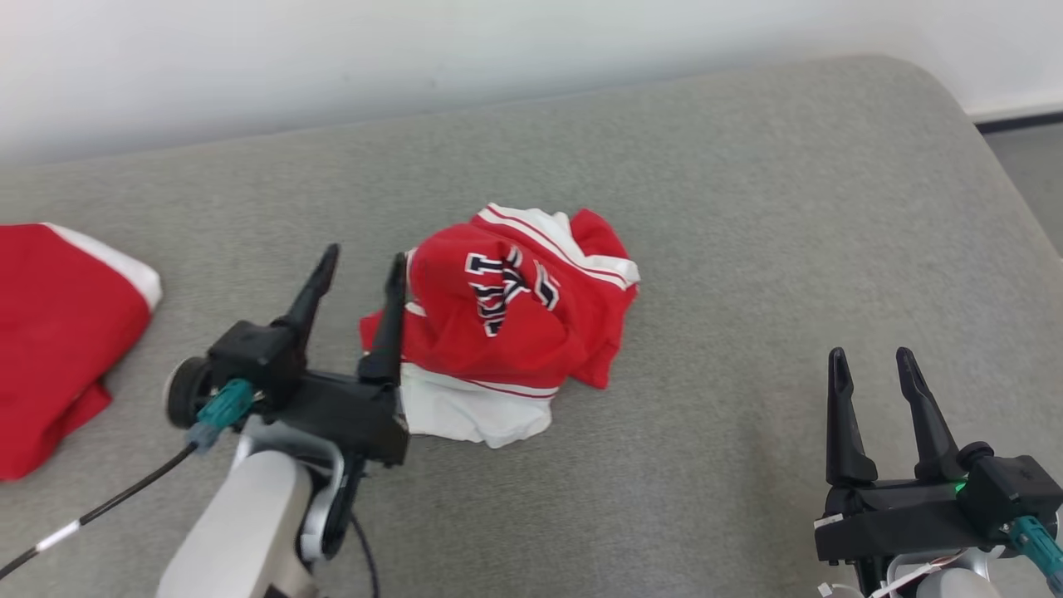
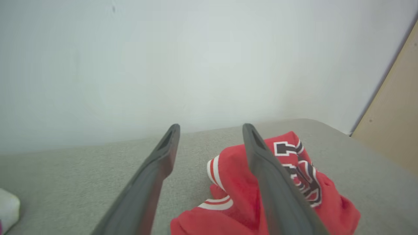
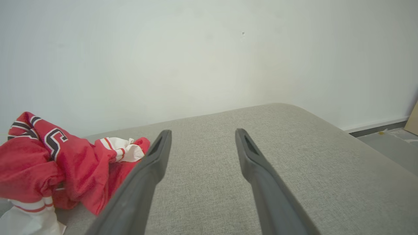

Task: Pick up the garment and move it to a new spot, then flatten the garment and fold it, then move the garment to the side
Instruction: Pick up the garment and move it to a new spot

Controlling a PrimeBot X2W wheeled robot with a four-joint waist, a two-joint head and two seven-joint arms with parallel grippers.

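Grey woven fabric covers the worktop [image 1: 747, 208], a padded-looking slab with a rounded far right corner, and it runs right up to a plain pale wall [image 1: 415, 50] along its far edge. Past that corner I can see a strip of grey floor [image 1: 1030, 166] and a dark skirting [image 1: 1017, 122] at the foot of the wall; my left wrist view also catches a tan panel [image 2: 392, 130] off to one side. The garment [image 1: 531, 332] lies crumpled in a heap near the middle of the worktop, red with white striped trim and dark lettering outlined in white, with a white layer poking out on its near side. My left tool [image 1: 366, 254] sits just beside the heap's left side with its fingers spread and nothing between them; the inner finger is up in the air and only overlaps the cloth in my head view. A dark cable [image 1: 108, 502] trails from that wrist toward the near left. My right tool [image 1: 869, 355] hovers toward the near right corner, fingers spread and empty, well apart from the garment. A second red cloth [image 1: 58, 332] with a white band lies at the left edge.
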